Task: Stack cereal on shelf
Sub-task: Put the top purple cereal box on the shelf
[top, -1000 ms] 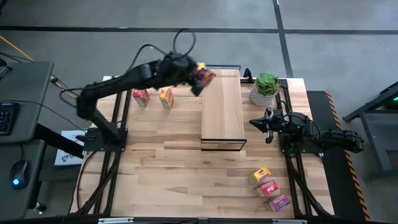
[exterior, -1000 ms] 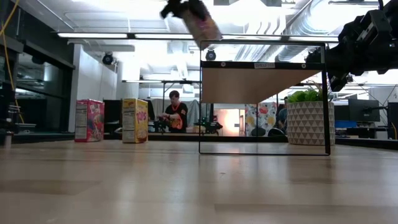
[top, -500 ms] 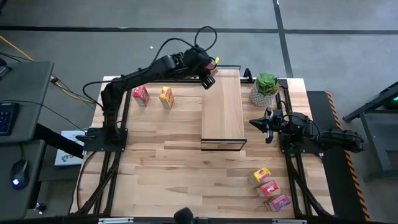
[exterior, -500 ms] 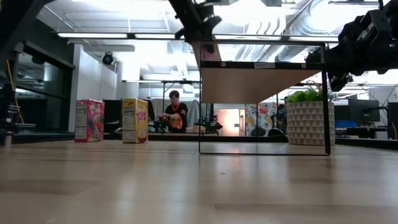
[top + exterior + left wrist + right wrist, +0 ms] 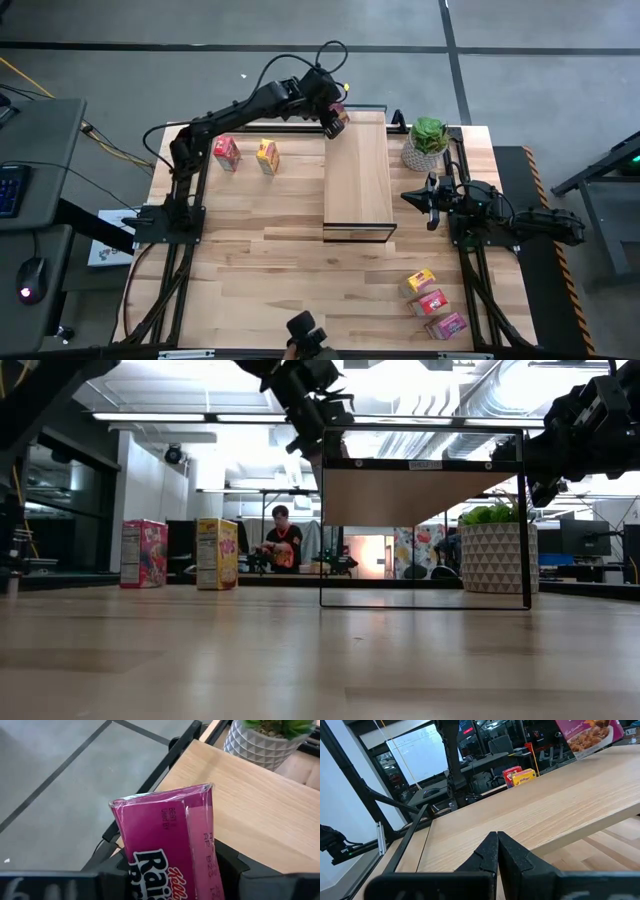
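My left gripper (image 5: 336,118) reaches over the far left corner of the shelf (image 5: 358,175), a light-wood board on a dark frame, and is shut on a pink cereal box (image 5: 167,830). The right wrist view shows that box (image 5: 590,734) at the board's far end. On the tabletop to the left of the shelf, a red box (image 5: 227,152) and a yellow box (image 5: 267,156) stand upright. Near the right front edge lie a yellow box (image 5: 420,281), a red box (image 5: 430,301) and a pink box (image 5: 447,325). My right gripper (image 5: 420,197) waits shut beside the shelf's right side. My left gripper pinches the pink cereal box between its two fingers (image 5: 227,867), one on each side of the box's end nearest the wrist (image 5: 150,870). The box's other end (image 5: 160,797) sticks out past the fingers, over the shelf's far left corner. Whether it touches the board, I cannot tell.
A green plant in a white patterned pot (image 5: 428,142) stands on the table by the shelf's far right corner. The shelf board has bare wood along its whole length. A dark object (image 5: 305,335) shows at the table's near edge. A person (image 5: 281,540) sits in the room behind.
My left gripper has carried the pink box toward the table's far edge and a little right, coming down to the shelf's far left corner, its arm stretching out. The box has turned in the hold. A dark object has come into view at the near edge.
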Robot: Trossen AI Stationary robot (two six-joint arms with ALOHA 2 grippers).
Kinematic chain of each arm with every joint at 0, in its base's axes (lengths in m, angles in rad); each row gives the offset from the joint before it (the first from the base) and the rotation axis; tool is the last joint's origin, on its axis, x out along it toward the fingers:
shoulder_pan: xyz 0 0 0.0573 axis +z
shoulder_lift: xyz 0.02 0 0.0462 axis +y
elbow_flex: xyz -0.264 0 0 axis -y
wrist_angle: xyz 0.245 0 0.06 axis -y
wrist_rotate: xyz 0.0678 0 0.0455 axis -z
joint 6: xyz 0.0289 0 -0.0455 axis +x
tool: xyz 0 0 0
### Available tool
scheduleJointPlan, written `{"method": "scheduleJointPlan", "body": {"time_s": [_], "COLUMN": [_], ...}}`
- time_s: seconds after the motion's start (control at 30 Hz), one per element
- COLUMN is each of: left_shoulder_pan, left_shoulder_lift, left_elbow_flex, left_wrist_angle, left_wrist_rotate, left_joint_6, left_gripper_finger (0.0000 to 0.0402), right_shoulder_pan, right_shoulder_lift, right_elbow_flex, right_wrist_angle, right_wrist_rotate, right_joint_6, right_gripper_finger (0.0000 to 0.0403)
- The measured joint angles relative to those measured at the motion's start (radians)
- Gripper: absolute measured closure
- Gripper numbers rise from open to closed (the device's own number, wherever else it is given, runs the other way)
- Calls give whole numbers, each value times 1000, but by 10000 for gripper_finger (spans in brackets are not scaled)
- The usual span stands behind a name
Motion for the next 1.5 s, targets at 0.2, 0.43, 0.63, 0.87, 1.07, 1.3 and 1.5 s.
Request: {"method": "scheduleJointPlan", "body": {"time_s": [0.2,0.43,0.63,0.87,1.07,1.3,1.5], "left_shoulder_pan": [7,5,5,5,5,5,5], "left_shoulder_lift": [9,9,9,9,9,8,4], "left_elbow_flex": [0,0,-3,-5,-5,22,101], "left_wrist_angle": [22,72,79,111,122,126,104], "left_wrist_rotate": [-1,13,27,32,43,44,45], "left_joint_6": [16,28,29,21,3,-4,-5], "left_gripper_finger": [254,249,217,184,174,174,175], "right_shoulder_pan": [0,0,0,0,0,0,0], "right_shoulder_lift": [0,0,0,0,0,0,0], "right_elbow_flex": [0,0,0,0,0,0,0], "right_wrist_angle": [0,0,0,0,0,0,0], "right_wrist_rotate": [0,0,0,0,0,0,0], "right_joint_6": [0,0,0,0,0,0,0], "right_gripper_finger": [402,402,402,402,402,402,402]}}
